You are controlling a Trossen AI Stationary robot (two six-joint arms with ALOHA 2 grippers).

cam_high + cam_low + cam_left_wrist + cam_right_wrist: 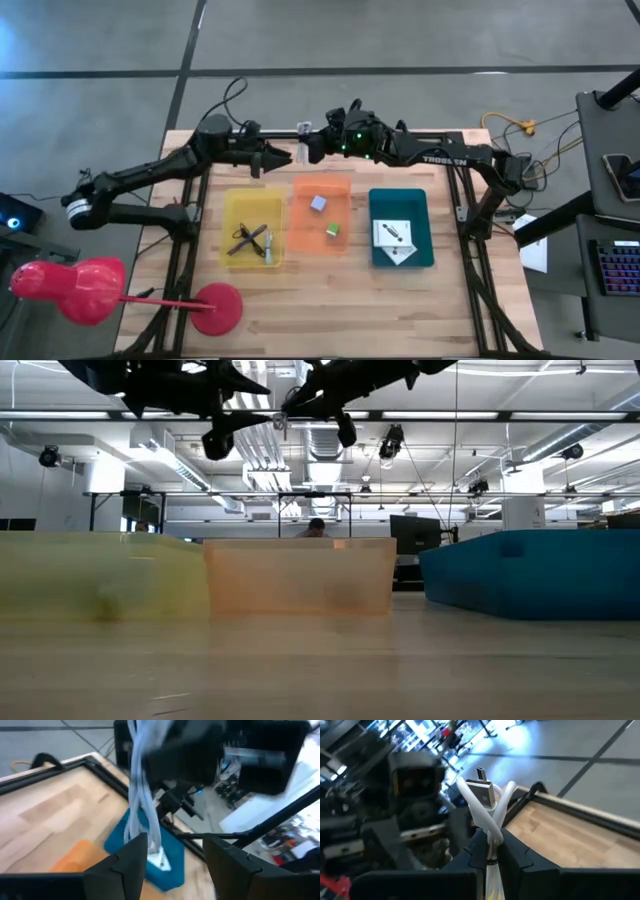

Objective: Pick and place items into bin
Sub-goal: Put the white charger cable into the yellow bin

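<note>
Bare wooden tabletop (320, 670) fills the low foreground; behind it stand three bins in a row, and above their far edge the two hands meet over a white cable.

Right hand (489, 851) has its fingers pressed together on the looped white cable (487, 807), its plug end poking up, held in the air beyond the far rim of the orange bin (322, 215). Left hand (175, 857) faces it with fingers spread, the cable strands hanging just in front of one finger. Yellow bin (253, 229) holds the black coiled cable (245, 240) and a silvery tool (269, 246); the orange bin holds the lavender cube (318, 203) and green cube (331, 231); the teal bin (401, 229) holds white printed cards (394, 234). Off the near left corner stands a red lamp-like object (95, 290), well apart from the bins.
</note>
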